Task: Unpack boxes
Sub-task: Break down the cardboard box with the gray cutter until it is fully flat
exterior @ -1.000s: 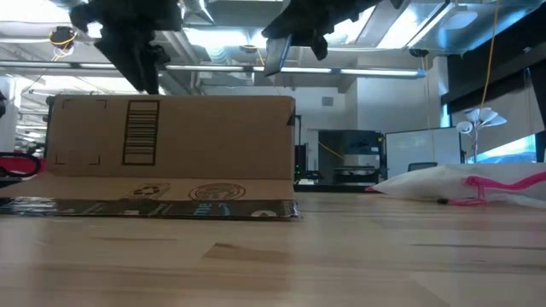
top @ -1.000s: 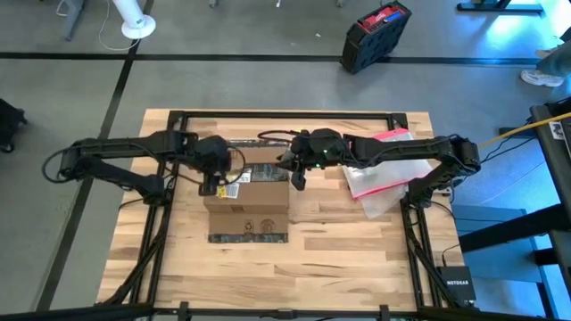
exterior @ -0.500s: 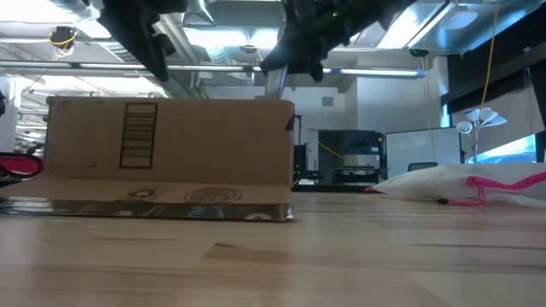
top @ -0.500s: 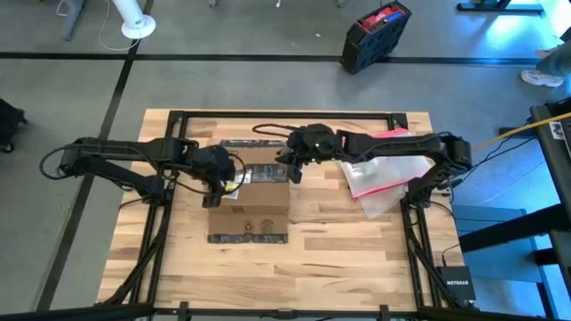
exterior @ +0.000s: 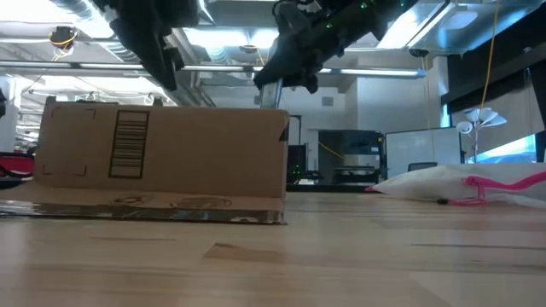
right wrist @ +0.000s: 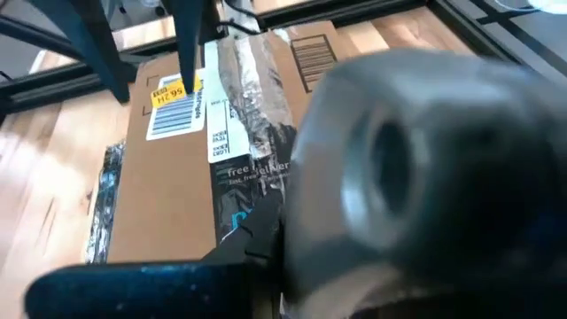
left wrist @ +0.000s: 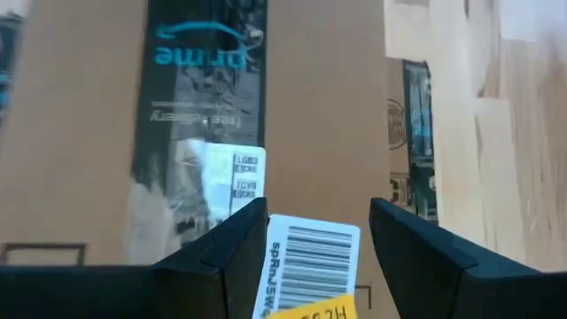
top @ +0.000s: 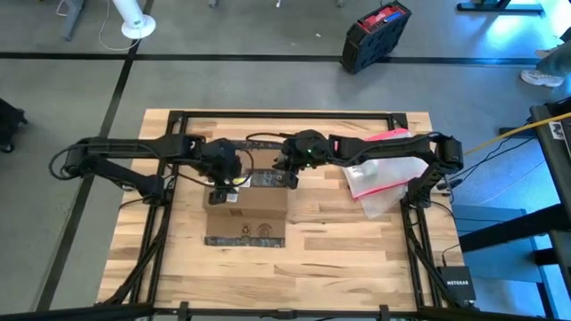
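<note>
While the cardboard shipping box (top: pixel 247 201) rests mid-table, we find the left gripper (top: pixel 224 189) above its barcode label (left wrist: pixel 306 266), jaws apart. We note the right gripper (top: pixel 287 178) over the box's far right edge; its jaws are nearly closed.

**Cardboard shipping box, closed, on the table**

A brown corrugated cardboard box (top: pixel 248 203) lies flat on the wooden table, slightly left of centre in the high view. Its top face is closed, with a black printed tape strip (left wrist: pixel 205 97) running along it; the strip carries a blue smile-arrow logo and lettering. A white barcode label (left wrist: pixel 308 266) with a yellow patch sits on the top face beside the tape, and a smaller white sticker lies on the strip itself. From table height the side wall (exterior: pixel 166 160) shows a printed barcode and a square outline. A taped flap (top: pixel 245 238) lies flat on the table along the near edge.
</note>
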You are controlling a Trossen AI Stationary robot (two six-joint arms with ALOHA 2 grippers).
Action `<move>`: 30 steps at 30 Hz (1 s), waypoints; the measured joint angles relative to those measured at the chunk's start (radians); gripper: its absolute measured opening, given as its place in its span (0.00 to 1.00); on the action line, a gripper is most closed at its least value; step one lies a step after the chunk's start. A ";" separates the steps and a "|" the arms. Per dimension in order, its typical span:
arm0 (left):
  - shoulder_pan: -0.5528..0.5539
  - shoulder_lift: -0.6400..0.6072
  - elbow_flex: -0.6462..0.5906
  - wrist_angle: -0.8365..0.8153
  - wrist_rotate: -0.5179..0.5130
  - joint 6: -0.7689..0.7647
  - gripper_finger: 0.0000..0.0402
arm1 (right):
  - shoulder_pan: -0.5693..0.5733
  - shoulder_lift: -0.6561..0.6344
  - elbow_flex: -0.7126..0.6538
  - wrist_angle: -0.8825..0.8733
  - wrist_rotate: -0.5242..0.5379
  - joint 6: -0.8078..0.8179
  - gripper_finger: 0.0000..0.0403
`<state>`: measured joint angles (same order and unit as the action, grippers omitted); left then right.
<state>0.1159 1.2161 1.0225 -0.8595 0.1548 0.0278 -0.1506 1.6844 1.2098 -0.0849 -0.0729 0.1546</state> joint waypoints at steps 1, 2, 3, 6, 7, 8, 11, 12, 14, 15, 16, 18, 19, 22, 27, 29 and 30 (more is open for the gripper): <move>0.005 0.008 0.000 -0.003 0.011 0.006 0.48 | 0.000 0.000 0.000 0.007 -0.001 0.000 0.18; 0.009 0.015 0.000 -0.005 0.014 0.013 0.48 | 0.000 0.000 0.000 0.010 -0.004 0.002 0.18; 0.012 0.022 0.000 -0.005 0.015 0.025 0.48 | 0.000 0.000 0.000 0.011 -0.011 0.007 0.18; 0.021 0.040 0.000 0.002 0.014 0.064 0.48 | 0.000 0.000 0.000 0.014 -0.043 0.025 0.18; 0.027 0.048 0.000 0.005 0.015 0.076 0.48 | 0.000 0.000 0.000 0.016 -0.060 0.026 0.18; 0.031 0.058 0.000 0.011 0.015 0.086 0.48 | 0.000 0.000 0.000 0.020 -0.081 0.026 0.18; 0.048 0.090 0.000 0.011 0.015 0.107 0.48 | 0.000 0.000 0.000 0.033 -0.136 0.027 0.18; 0.053 0.099 0.000 0.010 0.015 0.107 0.48 | 0.000 0.000 0.000 0.034 -0.141 0.028 0.18; 0.063 0.117 0.000 0.010 0.019 0.107 0.48 | 0.000 0.000 0.000 0.032 -0.141 0.030 0.18; 0.068 0.125 0.000 0.009 0.037 0.107 0.48 | 0.000 0.000 0.000 0.032 -0.141 0.030 0.18; 0.074 0.131 0.000 0.007 0.085 0.108 0.48 | 0.000 0.001 0.000 0.032 -0.141 0.031 0.18; 0.092 0.143 0.000 -0.004 0.238 0.118 0.48 | 0.000 0.001 0.000 0.031 -0.141 0.032 0.18; 0.099 0.150 0.000 -0.008 0.313 0.111 0.48 | 0.000 0.001 0.000 0.031 -0.143 0.035 0.18; 0.103 0.175 0.000 -0.044 0.442 0.076 0.48 | 0.000 0.001 0.000 0.031 -0.142 0.033 0.18; 0.100 0.192 0.000 -0.081 0.555 0.061 0.48 | -0.013 0.001 0.000 0.021 -0.128 0.025 0.18; 0.100 0.192 0.000 -0.074 0.588 0.046 0.48 | -0.021 0.001 0.000 0.012 -0.129 0.024 0.18; 0.100 0.192 0.000 -0.069 0.603 0.038 0.48 | -0.024 0.001 0.000 0.006 -0.129 0.024 0.18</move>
<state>0.2161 1.4086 1.0222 -0.9286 0.7575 0.0661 -0.1748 1.6852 1.2095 -0.0785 -0.2024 0.1791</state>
